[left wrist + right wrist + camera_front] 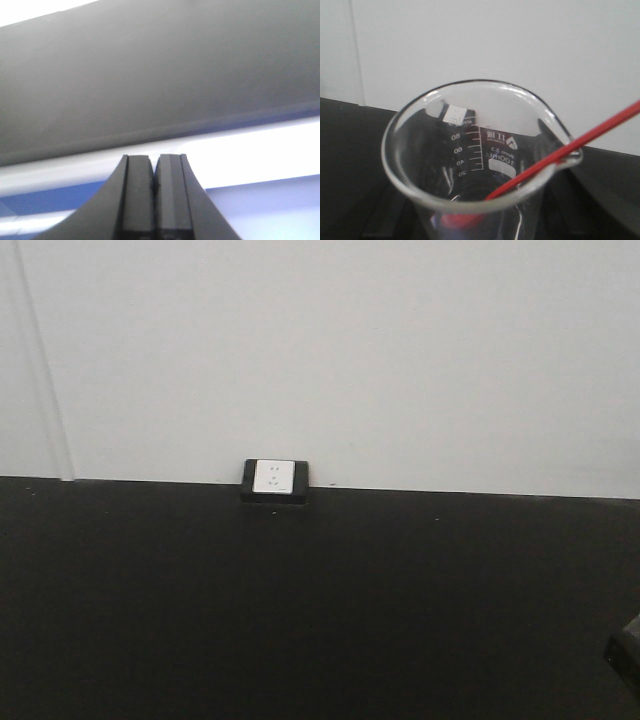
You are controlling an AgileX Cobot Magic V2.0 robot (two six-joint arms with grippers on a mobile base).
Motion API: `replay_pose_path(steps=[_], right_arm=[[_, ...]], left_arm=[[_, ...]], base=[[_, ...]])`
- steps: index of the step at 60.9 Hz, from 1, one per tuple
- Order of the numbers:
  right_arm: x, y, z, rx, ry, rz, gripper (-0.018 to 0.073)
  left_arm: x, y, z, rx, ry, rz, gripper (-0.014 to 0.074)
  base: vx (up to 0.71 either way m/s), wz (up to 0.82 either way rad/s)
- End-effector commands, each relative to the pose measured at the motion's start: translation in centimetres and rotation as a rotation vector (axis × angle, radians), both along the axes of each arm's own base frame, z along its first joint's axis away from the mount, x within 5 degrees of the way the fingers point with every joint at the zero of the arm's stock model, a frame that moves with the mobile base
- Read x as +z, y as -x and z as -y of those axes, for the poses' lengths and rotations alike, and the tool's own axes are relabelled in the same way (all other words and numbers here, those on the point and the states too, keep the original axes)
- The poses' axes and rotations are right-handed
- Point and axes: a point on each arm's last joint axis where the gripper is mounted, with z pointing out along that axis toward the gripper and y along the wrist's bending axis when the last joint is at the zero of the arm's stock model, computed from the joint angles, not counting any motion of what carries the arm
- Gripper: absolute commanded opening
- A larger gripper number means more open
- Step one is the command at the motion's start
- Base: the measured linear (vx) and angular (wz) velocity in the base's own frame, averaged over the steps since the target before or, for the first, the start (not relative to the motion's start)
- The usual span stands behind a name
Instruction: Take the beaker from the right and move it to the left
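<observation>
Right fingers (pixel 379 221) dimly flank the beaker (pixel 470 155) on both sides.

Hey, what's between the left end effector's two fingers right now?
Nothing. In the left wrist view the left end effector is shut, its fingers pressed together.

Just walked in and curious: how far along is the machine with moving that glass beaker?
Nothing looks finished. In hand: the beaker with its red stir stick fills the right wrist view, so that arm is at it; gripped or not, I cannot tell. The left pincer is shut, empty. Left to do: the front view shows no beaker on the black table, so placing it leftward remains.
</observation>
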Motion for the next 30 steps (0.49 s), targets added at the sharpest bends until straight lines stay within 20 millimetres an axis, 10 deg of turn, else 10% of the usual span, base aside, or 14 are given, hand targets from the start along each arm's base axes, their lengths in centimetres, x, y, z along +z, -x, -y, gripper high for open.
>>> replay_pose_path(steps=[1,30], right_arm=[[1.17,0.11,-0.17,0.022,-0.02,0.041,-0.0003],[1.17,0.11,-0.17,0.022,-0.018,0.042,-0.0003]], left_arm=[[0.08,-0.21,0.09,-0.011,0.003,0.064,-0.0006],[0.08,-0.21,0.09,-0.011,0.003,0.064,-0.0006]], base=[[-0.17,0.48],[-0.15,0.56]])
